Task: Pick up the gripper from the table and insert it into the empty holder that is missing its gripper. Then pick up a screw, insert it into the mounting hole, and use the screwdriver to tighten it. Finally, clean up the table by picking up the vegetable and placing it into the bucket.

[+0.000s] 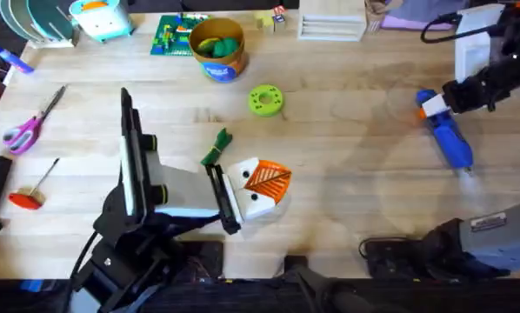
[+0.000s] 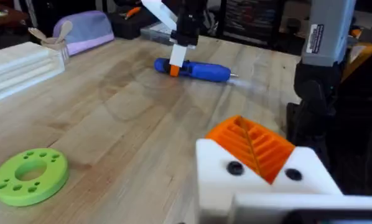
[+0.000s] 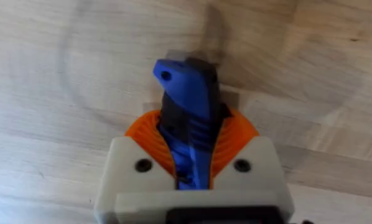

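Note:
The blue screwdriver (image 1: 451, 143) lies on the table at the right (image 2: 204, 70). My right gripper (image 1: 431, 106) comes down on its far end (image 2: 176, 65). In the right wrist view that gripper (image 3: 192, 134) is shut on the screwdriver (image 3: 189, 87), which sits between the orange pads (image 3: 239, 140). My left gripper (image 1: 277, 178) lies low near the table's middle with its white-and-orange jaws pressed together (image 2: 251, 134). The dark green vegetable (image 1: 216, 149) lies just behind it. The orange bucket (image 1: 212, 65) stands at the back with green and yellow pieces inside. The loose gripper, the holder and the mounting hole are hidden.
A lime-green ring (image 1: 264, 100) (image 2: 29, 176) lies between the bucket and my left gripper. Scissors (image 1: 25, 129) and a red-handled tool (image 1: 30, 193) sit at the far left. A white rack (image 1: 330, 26) and a purple pouch (image 2: 80, 31) line the back edge.

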Available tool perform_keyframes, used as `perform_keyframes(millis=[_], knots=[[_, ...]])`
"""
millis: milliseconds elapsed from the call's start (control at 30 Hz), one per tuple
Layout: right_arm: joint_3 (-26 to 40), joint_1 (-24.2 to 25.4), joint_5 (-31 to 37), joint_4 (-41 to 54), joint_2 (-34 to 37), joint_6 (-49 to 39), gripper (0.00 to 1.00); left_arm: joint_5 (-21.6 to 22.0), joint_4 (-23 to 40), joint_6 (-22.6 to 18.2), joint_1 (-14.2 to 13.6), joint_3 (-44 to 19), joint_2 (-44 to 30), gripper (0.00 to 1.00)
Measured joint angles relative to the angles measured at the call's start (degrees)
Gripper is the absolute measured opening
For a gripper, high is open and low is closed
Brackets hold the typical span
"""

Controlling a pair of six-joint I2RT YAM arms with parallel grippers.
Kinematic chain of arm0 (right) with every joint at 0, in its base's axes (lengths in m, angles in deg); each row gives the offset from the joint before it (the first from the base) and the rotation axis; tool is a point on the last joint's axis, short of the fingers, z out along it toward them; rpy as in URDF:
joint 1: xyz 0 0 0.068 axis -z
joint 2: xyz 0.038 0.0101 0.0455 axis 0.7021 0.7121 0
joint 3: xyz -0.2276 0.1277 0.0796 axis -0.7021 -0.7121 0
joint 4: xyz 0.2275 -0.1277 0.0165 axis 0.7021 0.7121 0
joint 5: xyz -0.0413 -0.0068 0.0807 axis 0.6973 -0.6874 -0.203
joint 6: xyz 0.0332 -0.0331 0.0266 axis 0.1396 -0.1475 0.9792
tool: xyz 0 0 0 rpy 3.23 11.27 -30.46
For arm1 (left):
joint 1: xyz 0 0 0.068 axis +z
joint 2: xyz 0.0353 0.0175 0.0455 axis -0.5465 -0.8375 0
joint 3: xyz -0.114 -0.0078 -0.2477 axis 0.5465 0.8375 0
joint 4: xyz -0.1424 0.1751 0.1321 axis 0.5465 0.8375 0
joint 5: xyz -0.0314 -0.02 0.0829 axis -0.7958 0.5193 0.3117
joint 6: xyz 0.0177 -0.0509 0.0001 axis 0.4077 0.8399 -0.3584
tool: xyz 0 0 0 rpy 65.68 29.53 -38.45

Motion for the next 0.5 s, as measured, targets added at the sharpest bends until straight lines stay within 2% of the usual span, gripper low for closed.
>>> perform_keyframes(millis=[33, 167, 500], knots=[[0.0, 0.0, 0.1, 0.1, 0.0, -0.1, 0.178, 0.0, 0.0, 0.0, 0.0, 0.0, 0.0, 0.008], [0.0, 0.0, 0.3, 0.2, 0.0, 0.0, 0.075, 0.0, 0.0, 0.0, 0.0, 0.0, 0.0, 0.008], [0.0, 0.0, 0.8, 0.3, 0.0, 0.0, 0.075, 0.0, 0.0, 0.0, 0.0, 0.0, 0.0, 0.008]])
